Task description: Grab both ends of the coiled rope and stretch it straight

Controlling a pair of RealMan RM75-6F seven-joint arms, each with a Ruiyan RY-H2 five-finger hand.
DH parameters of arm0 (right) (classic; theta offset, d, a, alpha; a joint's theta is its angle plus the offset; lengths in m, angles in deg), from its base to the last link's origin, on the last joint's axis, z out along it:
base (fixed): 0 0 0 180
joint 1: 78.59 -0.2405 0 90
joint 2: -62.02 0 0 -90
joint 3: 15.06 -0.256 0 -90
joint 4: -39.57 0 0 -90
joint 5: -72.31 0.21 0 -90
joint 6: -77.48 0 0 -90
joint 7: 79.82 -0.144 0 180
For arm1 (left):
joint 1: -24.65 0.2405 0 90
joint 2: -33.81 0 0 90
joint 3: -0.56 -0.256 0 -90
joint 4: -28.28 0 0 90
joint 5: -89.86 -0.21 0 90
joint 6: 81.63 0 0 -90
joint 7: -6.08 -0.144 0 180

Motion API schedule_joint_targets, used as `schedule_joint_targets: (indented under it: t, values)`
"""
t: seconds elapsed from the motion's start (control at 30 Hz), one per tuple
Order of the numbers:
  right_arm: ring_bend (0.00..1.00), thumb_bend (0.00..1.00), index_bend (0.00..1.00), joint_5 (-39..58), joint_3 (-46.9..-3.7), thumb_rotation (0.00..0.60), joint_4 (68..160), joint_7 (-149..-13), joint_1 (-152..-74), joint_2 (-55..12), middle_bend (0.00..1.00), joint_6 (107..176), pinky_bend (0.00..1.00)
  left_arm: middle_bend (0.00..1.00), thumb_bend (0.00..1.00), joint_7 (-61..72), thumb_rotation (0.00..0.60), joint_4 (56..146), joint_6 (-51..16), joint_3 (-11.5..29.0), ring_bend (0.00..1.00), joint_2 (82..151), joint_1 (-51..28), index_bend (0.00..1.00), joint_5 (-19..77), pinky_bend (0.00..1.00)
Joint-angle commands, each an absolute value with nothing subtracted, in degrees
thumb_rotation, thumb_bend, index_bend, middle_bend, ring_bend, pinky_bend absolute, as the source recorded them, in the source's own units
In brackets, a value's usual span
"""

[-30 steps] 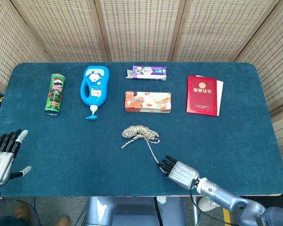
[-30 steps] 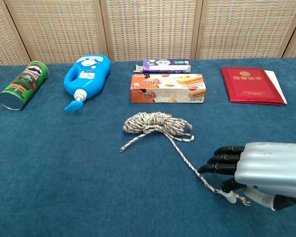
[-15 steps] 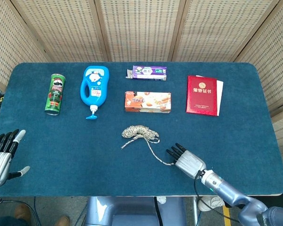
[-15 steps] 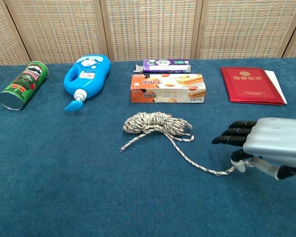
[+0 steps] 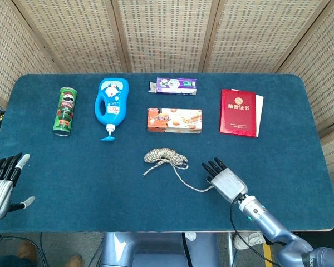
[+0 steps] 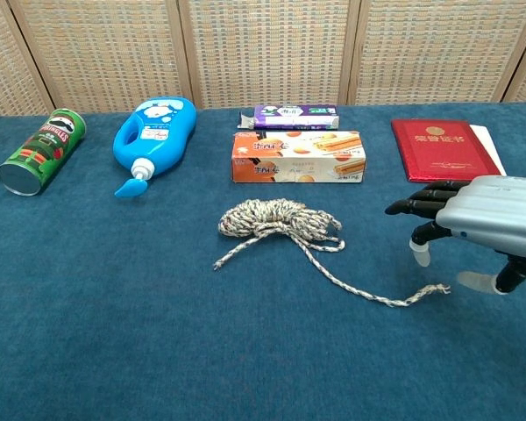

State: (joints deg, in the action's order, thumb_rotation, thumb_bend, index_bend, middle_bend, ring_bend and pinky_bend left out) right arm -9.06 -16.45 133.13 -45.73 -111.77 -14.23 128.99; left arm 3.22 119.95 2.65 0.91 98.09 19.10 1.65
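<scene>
The speckled rope lies coiled mid-table. A short end sticks out at its front left. A long tail runs right to a free end lying on the cloth. My right hand hovers just above and right of that end, fingers apart, with nothing in it. My left hand is at the table's front left edge, far from the rope, with its fingers spread and empty. The chest view does not show it.
Along the back stand a green chips can, a blue bottle, a purple box, an orange snack box just behind the coil, and a red booklet. The blue table stretches far behind my right hand.
My right hand moved right and further back, dragging the rope's long tail with it, then let go. The end now lies loose on the cloth. The left hand barely moved.
</scene>
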Motion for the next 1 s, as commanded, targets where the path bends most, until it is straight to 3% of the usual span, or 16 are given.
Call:
schedule_joint_targets:
  t: [0.03,0.3,0.47,1.0]
  values:
    - [0.0,0.39,0.36,-7.07,-17.66,0.6,132.65,-50.65,-111.72,-16.21,0.0,129.17,0.0,0.0,0.0,3.62,0.6,119.63,2.78,0.87,0.0,98.08,19.24,0.0,1.71,0.0]
    - [0.0,0.38,0.37,-2.8,-19.1,0.6,128.75,-54.17,-112.56,-20.84,0.0,128.38,0.0,0.0,0.0,4.04,0.6,118.86,2.67,0.64,0.0,98.42,19.35,0.0,1.59,0.0]
    - [0.0,0.32,0.42,-0.65,-19.39,0.6,127.89,-53.7,-112.77,-22.64,0.0,128.87,0.0,0.0,0.0,3.44,0.6,119.21,2.41,0.64,0.0,98.4,19.16,0.0,1.51,0.0]
    - [0.0,0.32,0.48,1.61,-18.27,0.6,125.97,-54.56,-112.45,-23.51,0.0,129.73,0.0,0.0,0.0,2.05,0.6,119.95,1.31,0.6,0.0,98.6,18.67,0.0,1.92,0.0]
